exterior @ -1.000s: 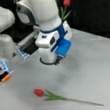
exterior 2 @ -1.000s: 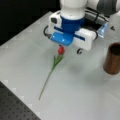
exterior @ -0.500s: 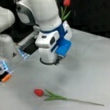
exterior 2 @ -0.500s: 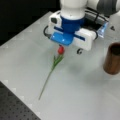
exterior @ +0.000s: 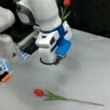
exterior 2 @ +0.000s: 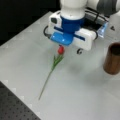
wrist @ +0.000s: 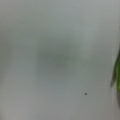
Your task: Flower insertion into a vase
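The flower (exterior: 51,95) lies flat on the grey tabletop (exterior: 91,75), red bud toward a front view's left and bare stem trailing toward the near right edge; no part of it is lifted. You see the gripper (exterior: 51,60) hanging above the tabletop, apart from the flower, carrying nothing. It is spread wide open. In a front view the bud (exterior 2: 60,50) peeks out just below the blue housing of the gripper (exterior 2: 67,47), with the stem running down toward the tabletop's near left corner. The wrist view shows bare tabletop and only a sliver of green leaf (wrist: 117,75) at its right edge, so the gripper is not centred over the stem.

The vase (exterior 2: 113,58), a plain brown cylinder, stands upright near the tabletop's right edge, well apart from the flower, its mouth open. A second red flower (exterior: 66,6) shows behind the arm at the far side, its base hidden.

By my reading, the step in hand is the approach to the lying flower; the pick has not been made. A grasp here would call for lining up over the thin stem and coming down close to the surface. The room around the flower looks open, with the vase the only obstacle on that side and the stem tip near the tabletop's edge.
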{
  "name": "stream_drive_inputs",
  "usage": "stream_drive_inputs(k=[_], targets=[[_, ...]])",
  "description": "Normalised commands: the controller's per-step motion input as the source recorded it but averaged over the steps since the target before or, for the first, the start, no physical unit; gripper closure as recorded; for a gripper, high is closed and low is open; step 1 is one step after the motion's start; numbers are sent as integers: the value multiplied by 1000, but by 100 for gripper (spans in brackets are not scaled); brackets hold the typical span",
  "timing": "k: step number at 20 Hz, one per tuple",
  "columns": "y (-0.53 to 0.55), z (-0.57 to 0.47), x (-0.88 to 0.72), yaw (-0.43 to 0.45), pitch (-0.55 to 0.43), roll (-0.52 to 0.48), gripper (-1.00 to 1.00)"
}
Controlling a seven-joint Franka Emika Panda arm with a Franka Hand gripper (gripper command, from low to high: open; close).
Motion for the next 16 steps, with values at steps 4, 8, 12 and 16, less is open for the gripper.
stream_drive_inputs(k=[4, 8, 12, 16], targets=[[-74, 100, 167, 167, 118, -103, -100], [-74, 100, 167, 167, 118, -103, -100], [-74, 100, 167, 167, 118, -103, -100], [-74, 100, 167, 167, 118, -103, -100]])
